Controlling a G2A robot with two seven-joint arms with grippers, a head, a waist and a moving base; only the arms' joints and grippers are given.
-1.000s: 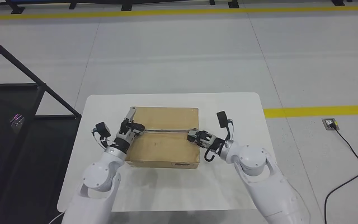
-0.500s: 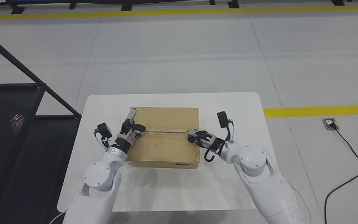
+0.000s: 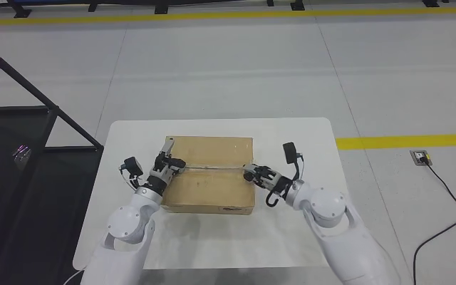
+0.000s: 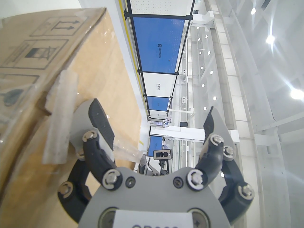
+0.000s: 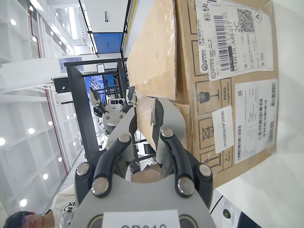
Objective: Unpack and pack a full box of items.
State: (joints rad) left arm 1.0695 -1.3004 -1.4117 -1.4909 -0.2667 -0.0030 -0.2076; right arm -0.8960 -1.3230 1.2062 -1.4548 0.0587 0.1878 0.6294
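Observation:
A closed cardboard box (image 3: 210, 189) lies in the middle of the white table, with a taped seam running along its top. My left gripper (image 3: 169, 162) is at the seam's left end and stands open (image 4: 154, 119). One of its fingers (image 4: 101, 122) lies against the box top (image 4: 47, 48) beside a torn strip of tape (image 4: 61, 117). My right gripper (image 3: 249, 172) is at the seam's right end. Its jaws are partly open at the edge of a top flap (image 5: 142, 132). The box side (image 5: 225, 96) there carries shipping labels.
The white table (image 3: 214, 242) has bare room in front of the box and on both sides. A black metal frame (image 3: 28, 142) stands off the table's left edge. Grey floor with yellow lines lies beyond.
My right gripper has shifted a little toward the table's right, still at the seam's end. The left gripper and the box have barely moved.

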